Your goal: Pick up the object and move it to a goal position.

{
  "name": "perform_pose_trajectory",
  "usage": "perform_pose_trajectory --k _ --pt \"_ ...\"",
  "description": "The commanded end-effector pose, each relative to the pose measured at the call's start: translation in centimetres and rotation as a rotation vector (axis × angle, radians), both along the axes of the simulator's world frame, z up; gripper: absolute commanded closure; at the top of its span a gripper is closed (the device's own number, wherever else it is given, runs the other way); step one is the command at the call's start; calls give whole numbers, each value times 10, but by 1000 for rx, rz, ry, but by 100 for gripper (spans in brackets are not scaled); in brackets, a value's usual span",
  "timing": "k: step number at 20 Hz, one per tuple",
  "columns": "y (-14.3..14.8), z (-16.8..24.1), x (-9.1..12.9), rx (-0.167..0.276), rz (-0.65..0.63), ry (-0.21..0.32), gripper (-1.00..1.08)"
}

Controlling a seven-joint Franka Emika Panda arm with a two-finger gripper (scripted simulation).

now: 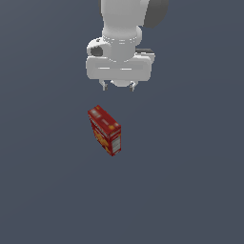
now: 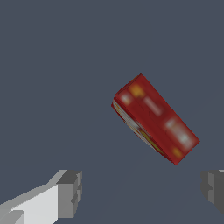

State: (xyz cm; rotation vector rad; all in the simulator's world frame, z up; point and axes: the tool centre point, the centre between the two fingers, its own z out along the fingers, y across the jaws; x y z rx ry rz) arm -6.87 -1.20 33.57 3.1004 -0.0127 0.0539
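1. Exterior view: the white arm comes down from the top of the picture, its wrist housing broad and pale, and the gripper (image 1: 118,86) points straight down at the grey floor (image 1: 190,190).
2. Only the short tips of the two fingers (image 1: 103,86) show under the housing, with a clear gap between them. They hold nothing.
3. The red carton (image 1: 105,130) stands on the floor below the gripper, a little toward the exterior view's left of it, and well clear of the fingertips.
4. The carton rests on a narrow edge, turned at an angle to the camera. Its broad face with the orange-yellow picture looks toward the exterior view's left, and a narrow side with white patches faces the exterior view's right.
5. Wrist view: looking down past the fingers, the same carton (image 2: 154,119) lies as a slanted red oblong on the plain grey floor (image 2: 52,65).
6. Its upward narrow red panel carries pale blurred marks and small orange spots; a strip of the pictured face shows along one long edge. The print is too blurred to read.
7. One finger (image 2: 70,192) shows with its white body and grey pad, the other pad (image 2: 214,188) at the opposite edge of the picture. They are spread wide apart.
8. The carton sits outside the gap between the pads, touching neither.
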Motion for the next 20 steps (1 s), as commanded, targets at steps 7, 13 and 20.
perform_pose_trajectory --k 7,13,20 --pt "2 9 1 -12 34 -7 -92" --pt "4 13 2 -18 50 -10 -92" --pt "1 10 4 -17 77 -7 -92"
